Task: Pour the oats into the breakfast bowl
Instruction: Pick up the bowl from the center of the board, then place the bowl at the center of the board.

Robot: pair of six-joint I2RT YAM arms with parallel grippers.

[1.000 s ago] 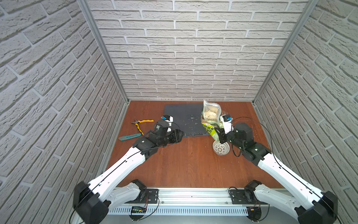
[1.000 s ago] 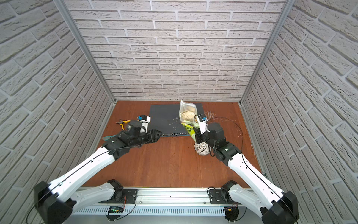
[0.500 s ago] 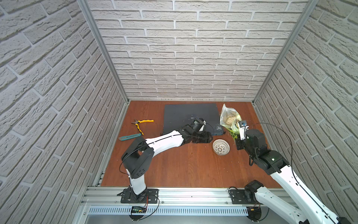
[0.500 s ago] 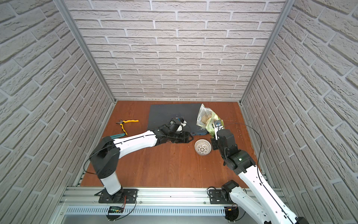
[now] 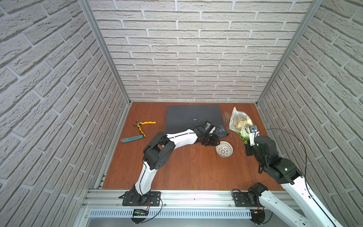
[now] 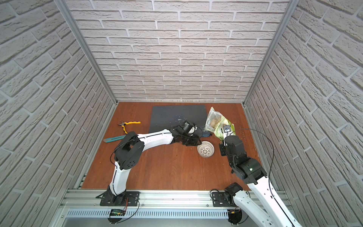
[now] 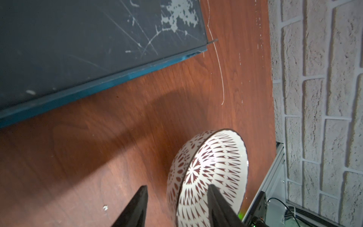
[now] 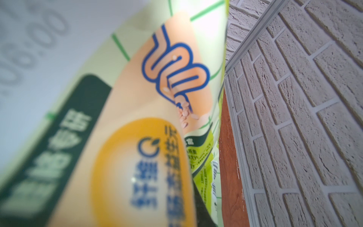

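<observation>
Pinching the breakfast bowl [image 7: 212,163] rim, now straddled by open left fingers [image 7: 218,202], is advised before the pouch [image 5: 240,122] clamped by right fingers [image 5: 247,145] is tipped.

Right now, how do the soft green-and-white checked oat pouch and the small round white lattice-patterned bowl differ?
The green-and-white checked pouch is bigger, soft and crinkled; the white lattice bowl is smaller, round and rigid. The pouch holds pale oats; the bowl is empty. The right gripper is shut on the pouch; the left gripper straddles the bowl's rim, jaws apart. Shared: close together, each with one gripper at it.
</observation>
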